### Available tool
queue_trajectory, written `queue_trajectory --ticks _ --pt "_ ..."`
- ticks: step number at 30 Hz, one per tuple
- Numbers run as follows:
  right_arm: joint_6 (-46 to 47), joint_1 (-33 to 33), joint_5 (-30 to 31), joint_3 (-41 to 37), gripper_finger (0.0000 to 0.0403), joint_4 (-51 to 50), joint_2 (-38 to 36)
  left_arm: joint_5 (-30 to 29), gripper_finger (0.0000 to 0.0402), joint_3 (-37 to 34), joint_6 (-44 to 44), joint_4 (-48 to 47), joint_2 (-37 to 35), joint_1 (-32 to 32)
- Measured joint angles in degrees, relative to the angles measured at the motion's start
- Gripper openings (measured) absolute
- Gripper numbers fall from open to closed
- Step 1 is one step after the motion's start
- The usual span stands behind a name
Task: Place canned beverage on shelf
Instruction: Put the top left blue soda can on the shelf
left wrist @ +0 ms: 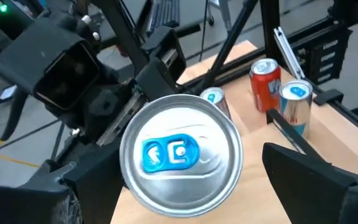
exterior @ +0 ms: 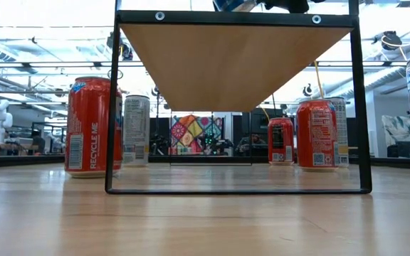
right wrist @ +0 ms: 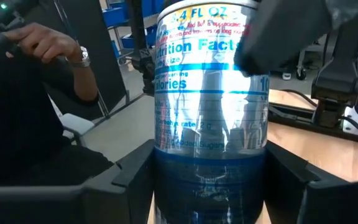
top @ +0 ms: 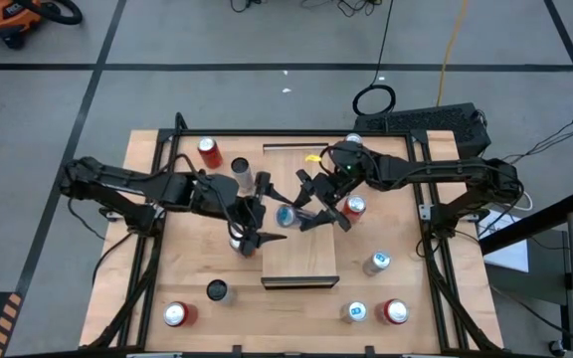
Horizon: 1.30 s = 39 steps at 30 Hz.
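Both our grippers meet over the pale-wood shelf [top: 300, 214]: right gripper [top: 301, 212] clamps the silver-blue aluminium can [top: 288, 215]; left gripper [top: 250, 237] is spread apart.

The floor [top: 217, 40] is gray, with dark lines that cut it into big squares. An orange shop vacuum [top: 13, 15] sits in one far corner. A yellow cable [top: 453, 40] runs across the floor, and a black cable makes a small loop [top: 374, 99]. A black keyboard [top: 426, 122] lies by the table. At the far end of the room hangs a bright patchwork cloth [exterior: 198, 134]. Long ceiling lights [exterior: 41, 50] shine overhead.
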Motion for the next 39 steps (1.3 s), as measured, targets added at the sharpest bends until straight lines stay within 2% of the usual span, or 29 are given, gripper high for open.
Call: queue_trajectory --ticks 6,15,19,24,31,36,39 --pt "0.3 0.0 0.1 0.0 0.0203 0.0 0.0 -0.4 0.036 0.1 0.0 0.2 0.6 0.0" --pt "-0.1 0.0 0.0 0.0 0.0204 -0.4 0.0 -0.7 0.0265 0.1 0.0 -0.1 0.7 0.0" --pt "-0.6 0.0 -0.1 0.0 0.0204 -1.4 0.0 -0.7 0.0238 0.1 0.2 -0.3 0.7 0.0" --pt "-0.1 0.0 0.0 0.0 0.0218 -1.9 0.0 -0.7 0.0232 0.1 -0.2 -0.9 0.8 0.0" --pt "1.3 -0.6 0.4 0.1 0.0276 -1.9 -0.1 -0.5 0.0234 -0.1 -2.4 -3.7 0.8 0.0" --pt "0.5 -1.6 4.9 0.1 0.0305 -4.6 -1.7 -0.7 0.0235 -0.1 -4.8 -4.2 0.7 0.1" --pt "-0.8 -1.8 7.9 0.1 0.0312 -6.5 -3.4 -3.6 0.0235 -0.1 -6.1 -5.4 0.8 0.2"
